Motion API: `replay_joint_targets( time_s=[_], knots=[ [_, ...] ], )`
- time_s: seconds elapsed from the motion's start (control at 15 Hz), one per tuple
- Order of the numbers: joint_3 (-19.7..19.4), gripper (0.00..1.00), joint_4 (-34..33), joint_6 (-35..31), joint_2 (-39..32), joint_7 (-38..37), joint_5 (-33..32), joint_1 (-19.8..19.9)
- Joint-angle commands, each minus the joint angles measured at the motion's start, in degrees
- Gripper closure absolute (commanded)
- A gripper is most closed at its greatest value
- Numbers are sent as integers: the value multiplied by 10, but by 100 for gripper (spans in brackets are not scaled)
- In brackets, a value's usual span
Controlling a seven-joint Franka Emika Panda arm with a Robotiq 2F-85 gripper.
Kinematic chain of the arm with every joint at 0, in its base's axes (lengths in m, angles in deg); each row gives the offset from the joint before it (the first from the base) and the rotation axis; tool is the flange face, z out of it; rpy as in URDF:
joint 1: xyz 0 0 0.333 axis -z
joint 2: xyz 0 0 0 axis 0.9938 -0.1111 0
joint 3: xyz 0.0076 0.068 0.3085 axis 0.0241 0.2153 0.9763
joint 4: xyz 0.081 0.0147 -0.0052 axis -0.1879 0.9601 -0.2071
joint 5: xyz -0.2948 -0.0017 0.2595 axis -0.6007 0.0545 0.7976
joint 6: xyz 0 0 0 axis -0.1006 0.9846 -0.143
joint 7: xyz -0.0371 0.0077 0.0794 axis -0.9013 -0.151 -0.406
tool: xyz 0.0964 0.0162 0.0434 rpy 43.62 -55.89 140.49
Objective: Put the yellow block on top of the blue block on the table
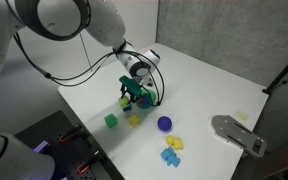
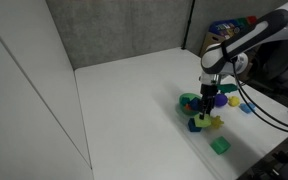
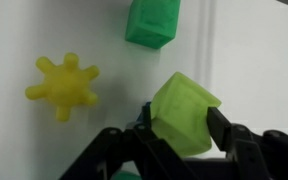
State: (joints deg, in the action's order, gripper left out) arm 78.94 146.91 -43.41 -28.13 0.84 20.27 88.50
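Over white counter [image 1: 219,85], hand [image 3: 184,132] pinching yellow-green block [image 3: 184,105] by two sides, blue block [image 2: 195,125] on counter low beside hand, green cube [image 3: 152,20] and yellow spiky piece [image 3: 62,85] lying near, apart.

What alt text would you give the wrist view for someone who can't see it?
A black end effector grips a yellow-green block over a white table. A yellow spiky piece lies to the left and a green cube at the top edge.
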Motion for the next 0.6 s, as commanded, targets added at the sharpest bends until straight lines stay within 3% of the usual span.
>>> replay_joint_targets(
  time_s=[0.0,0.13,0.2,0.53],
  knots=[
    [-4,16,-23,21,-4,-15,-19,-9],
    [-3,2,-20,20,2,-15,-24,-13],
    [-2,0,-21,21,4,-17,-25,-16],
    [-4,0,-10,17,28,-24,-36,-28]
  ],
)
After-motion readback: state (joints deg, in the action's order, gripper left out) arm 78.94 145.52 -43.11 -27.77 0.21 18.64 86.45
